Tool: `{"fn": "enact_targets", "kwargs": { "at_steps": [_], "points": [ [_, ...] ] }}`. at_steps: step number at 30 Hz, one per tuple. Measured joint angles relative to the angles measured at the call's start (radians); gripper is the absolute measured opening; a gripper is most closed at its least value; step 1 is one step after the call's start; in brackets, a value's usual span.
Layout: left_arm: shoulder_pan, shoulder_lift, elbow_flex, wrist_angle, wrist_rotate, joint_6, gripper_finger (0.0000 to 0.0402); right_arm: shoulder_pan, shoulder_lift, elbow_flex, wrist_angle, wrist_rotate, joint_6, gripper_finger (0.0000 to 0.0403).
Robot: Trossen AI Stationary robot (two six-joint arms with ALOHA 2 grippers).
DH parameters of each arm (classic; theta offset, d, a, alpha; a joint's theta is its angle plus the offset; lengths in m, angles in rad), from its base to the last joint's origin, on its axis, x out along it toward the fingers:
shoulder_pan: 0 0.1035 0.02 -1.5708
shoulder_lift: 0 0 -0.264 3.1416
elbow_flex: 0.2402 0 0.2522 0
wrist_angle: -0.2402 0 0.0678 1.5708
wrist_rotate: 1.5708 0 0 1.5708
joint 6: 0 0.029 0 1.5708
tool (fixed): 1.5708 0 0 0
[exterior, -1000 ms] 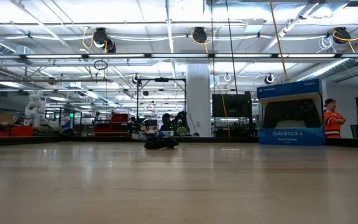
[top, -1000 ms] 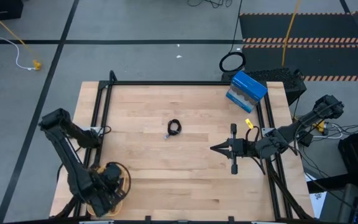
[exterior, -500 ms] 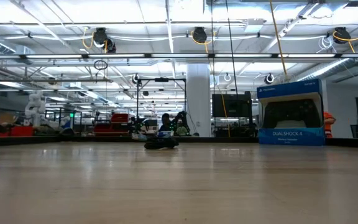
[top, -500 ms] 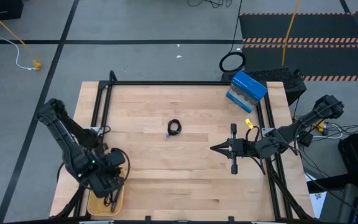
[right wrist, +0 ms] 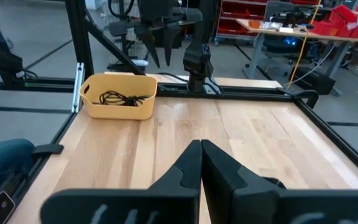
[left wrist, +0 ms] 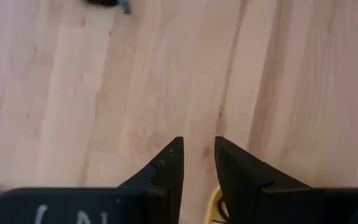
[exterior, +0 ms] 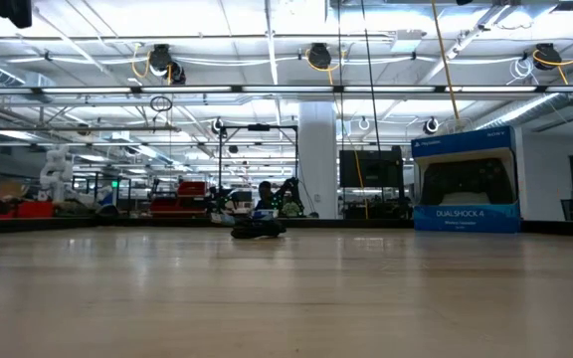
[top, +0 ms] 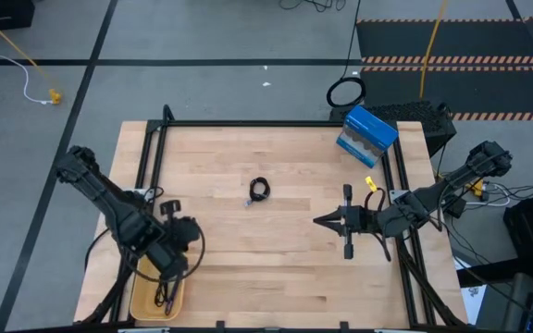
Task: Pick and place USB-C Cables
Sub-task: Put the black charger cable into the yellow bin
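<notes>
Near the middle of the high view, a small black coiled USB-C cable [top: 259, 191] lies alone on the bare desk [top: 276, 268], with nothing between it and either arm. A blue box [top: 370, 134] stands at the desk's upper right corner, and a large black cable ring [top: 345, 92] lies on the floor just above it. At lower left, a yellow bin [top: 146, 298] sits at the desk's edge with another black cable [right wrist: 120, 97] inside. The left tool [top: 176, 242] hangs just above that bin in the frame, fingers slightly parted and holding nothing. The right tool [top: 320, 220] rests at centre right, fingers shut and empty. Compared with a second ago, the left arm has swung off the bin toward the desk's middle; the right arm and the coil have not moved.
</notes>
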Motion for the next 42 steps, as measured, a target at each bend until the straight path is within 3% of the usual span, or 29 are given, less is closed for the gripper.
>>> {"fn": "enact_targets", "kwargs": {
  "at_steps": [6, 10, 14, 21, 27, 38, 42],
  "points": [
    [0.049, -0.012, 0.000, 0.192, -0.071, 0.379, 0.0092, 0.000, 0.000, 0.000, -0.005, 0.000, 0.000, 0.0000],
    [0.129, -0.036, 0.000, 0.412, -0.036, 0.691, 0.0092, 0.000, 0.000, 0.000, -0.005, 0.000, 0.000, 0.0000],
    [0.209, -0.079, 0.000, 0.474, -0.023, 0.860, 0.0092, 0.000, 0.000, 0.000, -0.011, 0.000, 0.000, 0.0000],
    [0.327, -0.235, 0.000, 0.482, -0.022, 0.927, 0.0092, 0.000, 0.000, 0.000, -0.028, 0.001, 0.000, 0.0000],
    [0.324, -0.381, -0.050, 0.529, -0.004, 0.895, 0.0092, 0.000, 0.000, 0.000, -0.028, 0.001, 0.021, 0.0000],
    [0.292, -0.503, -0.430, 0.909, -0.057, 0.951, 0.0092, -0.039, 0.000, 0.000, -0.077, 0.000, 0.075, 0.0000],
    [0.293, -0.504, -0.482, 0.980, -0.096, 0.952, 0.0092, -0.125, 0.001, 0.009, -0.127, -0.090, 0.076, 0.0000]
  ]
}}
